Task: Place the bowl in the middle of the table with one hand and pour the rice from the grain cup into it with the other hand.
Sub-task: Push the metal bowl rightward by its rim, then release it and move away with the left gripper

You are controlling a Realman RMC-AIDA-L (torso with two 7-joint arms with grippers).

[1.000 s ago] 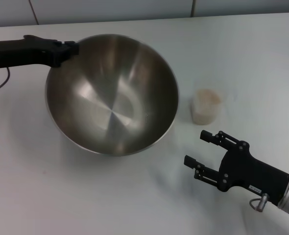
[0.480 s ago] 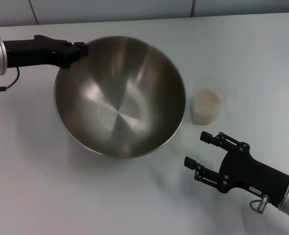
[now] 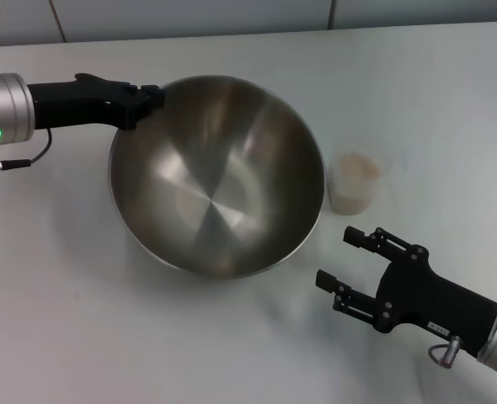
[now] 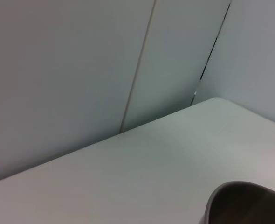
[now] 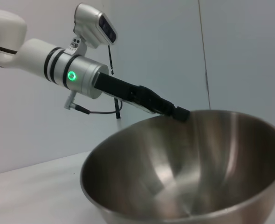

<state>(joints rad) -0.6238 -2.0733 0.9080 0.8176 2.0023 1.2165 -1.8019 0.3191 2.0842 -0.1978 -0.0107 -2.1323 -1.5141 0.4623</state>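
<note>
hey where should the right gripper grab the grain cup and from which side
Probably around the grain cup mid-wall, coming from the near side, where the open right gripper already is. The cup stands upright and round; the bowl, held by the left gripper, crowds its left.

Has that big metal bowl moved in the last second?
Yes. The bowl, gripped at its rim by the left gripper, has slid toward the robot's right, closing most of the gap to the grain cup, which stayed put.
</note>
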